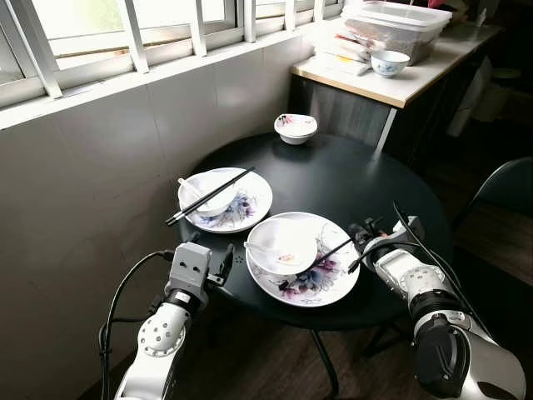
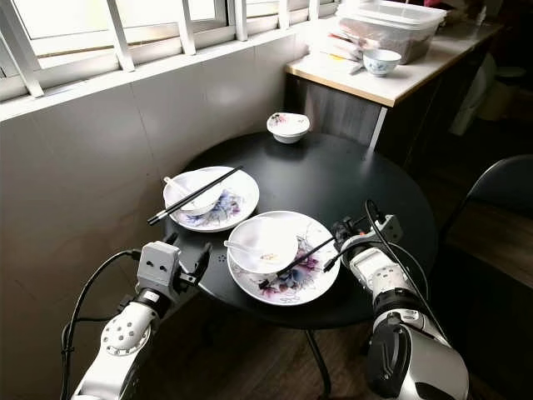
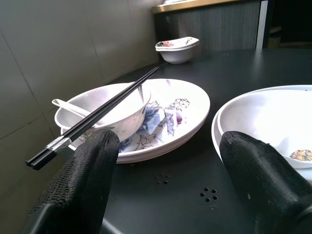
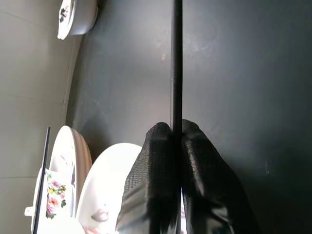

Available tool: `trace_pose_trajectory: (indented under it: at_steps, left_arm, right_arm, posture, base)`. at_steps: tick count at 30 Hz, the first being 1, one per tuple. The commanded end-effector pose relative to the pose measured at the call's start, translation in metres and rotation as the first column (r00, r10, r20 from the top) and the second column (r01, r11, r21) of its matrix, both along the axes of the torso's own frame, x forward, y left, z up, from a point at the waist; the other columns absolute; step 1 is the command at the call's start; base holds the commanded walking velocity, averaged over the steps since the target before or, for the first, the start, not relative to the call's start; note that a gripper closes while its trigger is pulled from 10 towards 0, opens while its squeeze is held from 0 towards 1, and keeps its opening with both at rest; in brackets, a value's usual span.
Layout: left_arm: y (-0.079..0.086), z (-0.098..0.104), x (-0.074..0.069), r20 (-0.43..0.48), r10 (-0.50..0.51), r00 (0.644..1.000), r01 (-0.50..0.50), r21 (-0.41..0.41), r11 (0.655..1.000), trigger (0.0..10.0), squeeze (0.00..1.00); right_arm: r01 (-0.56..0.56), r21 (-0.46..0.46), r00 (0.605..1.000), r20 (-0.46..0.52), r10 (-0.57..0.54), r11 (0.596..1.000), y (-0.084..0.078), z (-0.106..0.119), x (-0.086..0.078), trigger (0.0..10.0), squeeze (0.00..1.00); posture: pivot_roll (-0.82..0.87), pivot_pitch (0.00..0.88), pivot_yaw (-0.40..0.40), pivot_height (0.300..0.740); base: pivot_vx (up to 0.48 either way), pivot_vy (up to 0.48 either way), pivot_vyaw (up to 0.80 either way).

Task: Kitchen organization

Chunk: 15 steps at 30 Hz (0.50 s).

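Observation:
On the round black table (image 1: 350,179), the near flowered plate (image 1: 325,282) carries a white bowl (image 1: 283,242) with a spoon (image 1: 260,249). My right gripper (image 1: 360,237) is at that plate's right rim, shut on black chopsticks (image 1: 321,254) that slant across the plate; the right wrist view has the fingers (image 4: 156,185) pinching the chopsticks (image 4: 176,58). My left gripper (image 1: 212,254) stands open at the table's left edge, with nothing between its fingers (image 3: 83,185). Beyond it sits a second plate (image 3: 187,105) with a bowl (image 3: 112,105), a spoon and chopsticks (image 3: 97,119) laid across.
A small flowered bowl (image 1: 296,127) stands at the table's far edge. Tiled wall and window run along the left. A counter (image 1: 400,83) at the back right holds plastic containers (image 1: 396,25) and a blue-patterned bowl (image 1: 389,62). A dark chair (image 1: 508,187) is on the right.

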State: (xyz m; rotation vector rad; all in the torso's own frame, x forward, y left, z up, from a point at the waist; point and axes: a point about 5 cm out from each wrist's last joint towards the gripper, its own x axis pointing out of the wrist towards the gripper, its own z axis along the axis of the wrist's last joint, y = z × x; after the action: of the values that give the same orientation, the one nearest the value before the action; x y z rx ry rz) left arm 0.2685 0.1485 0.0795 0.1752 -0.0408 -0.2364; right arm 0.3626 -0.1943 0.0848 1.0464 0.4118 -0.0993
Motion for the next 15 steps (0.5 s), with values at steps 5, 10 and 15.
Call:
trace_pose_trajectory:
  at_steps: [5, 10, 15]
  left_arm:
    - [0.000, -0.001, 0.002, -0.014, -0.003, 1.000, 0.003, 0.003, 1.000, 10.0, 0.00]
    - [0.000, -0.001, 0.002, -0.016, -0.002, 1.000, 0.002, 0.000, 1.000, 10.0, 0.00]
    - [0.000, -0.001, 0.002, -0.016, -0.001, 1.000, 0.001, -0.001, 1.000, 10.0, 0.00]
  right_arm:
    - [0.020, -0.011, 1.000, 0.001, -0.020, 1.000, -0.004, 0.002, 0.001, 0.0, 0.00]
    - [0.051, -0.025, 0.999, 0.012, -0.051, 0.998, -0.008, 0.004, 0.002, 0.0, 0.00]
    - [0.078, -0.027, 0.995, 0.068, -0.076, 0.997, -0.013, 0.020, 0.009, 0.0, 0.00]
  posture:
    - [0.03, 0.000, -0.040, 0.740]
    - [0.03, 0.000, -0.041, 0.740]
    - [0.03, 0.000, -0.042, 0.740]
  base:
    - [0.000, 0.000, 0.00]
    - [0.000, 0.000, 0.00]
    - [0.000, 0.000, 0.00]
